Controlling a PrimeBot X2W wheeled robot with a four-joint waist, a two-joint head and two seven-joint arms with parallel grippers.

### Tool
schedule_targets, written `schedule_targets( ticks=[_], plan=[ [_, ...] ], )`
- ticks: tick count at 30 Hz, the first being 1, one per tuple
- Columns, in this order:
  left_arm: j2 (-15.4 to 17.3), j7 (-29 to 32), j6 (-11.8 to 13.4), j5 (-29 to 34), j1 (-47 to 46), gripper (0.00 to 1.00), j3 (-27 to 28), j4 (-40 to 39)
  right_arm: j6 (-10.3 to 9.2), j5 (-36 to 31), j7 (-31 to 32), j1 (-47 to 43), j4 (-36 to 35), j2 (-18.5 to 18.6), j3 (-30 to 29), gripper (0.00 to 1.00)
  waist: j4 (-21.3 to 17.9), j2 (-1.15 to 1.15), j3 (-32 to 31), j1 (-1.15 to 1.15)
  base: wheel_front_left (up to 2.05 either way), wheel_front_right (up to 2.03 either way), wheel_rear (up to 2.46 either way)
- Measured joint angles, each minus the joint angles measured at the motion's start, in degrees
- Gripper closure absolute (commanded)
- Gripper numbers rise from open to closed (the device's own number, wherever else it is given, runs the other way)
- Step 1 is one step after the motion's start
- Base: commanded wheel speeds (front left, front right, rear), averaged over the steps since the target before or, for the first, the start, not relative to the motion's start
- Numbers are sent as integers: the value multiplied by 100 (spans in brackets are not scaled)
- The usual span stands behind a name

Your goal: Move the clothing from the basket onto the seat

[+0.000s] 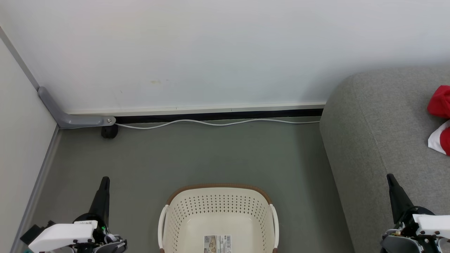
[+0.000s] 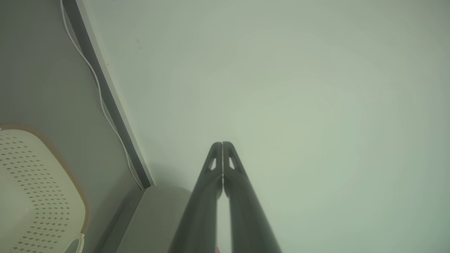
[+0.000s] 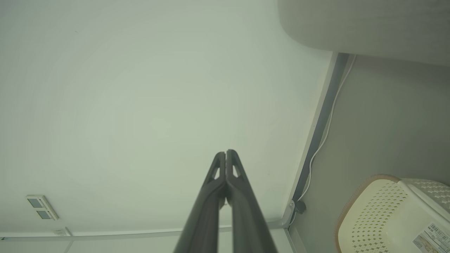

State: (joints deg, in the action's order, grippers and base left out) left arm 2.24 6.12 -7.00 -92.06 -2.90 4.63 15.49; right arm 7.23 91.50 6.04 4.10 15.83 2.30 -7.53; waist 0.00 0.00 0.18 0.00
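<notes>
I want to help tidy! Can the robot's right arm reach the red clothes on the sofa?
Probably yes: only bare sofa lies between the shut right gripper and the red clothes.

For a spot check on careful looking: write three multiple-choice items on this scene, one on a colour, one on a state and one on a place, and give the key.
1. What colour is the rim of the basket? A white; B brown; C grey.
2. How does the left hand stand? A shut, holding nothing; B wide open; C half open.
3. Where does the red clothing lie? A in the basket; B in the left hand; C on the grey sofa.

Key: 1 B, the head view shows a brown band along its top edge. 2 A, its tips meet in the left wrist view with nothing between them. 3 C, the red fabric rests on the cushion at the right of the head view.
</notes>
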Motion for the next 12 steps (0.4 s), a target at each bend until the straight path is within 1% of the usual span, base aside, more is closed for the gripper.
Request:
schedule_targets(
  ticks=[12],
  plan=[
    [0,1,0,0,0,100,1,0,0,0,0,0,-1,0,0,100,0,0,0,0,0,0,0]
  ],
)
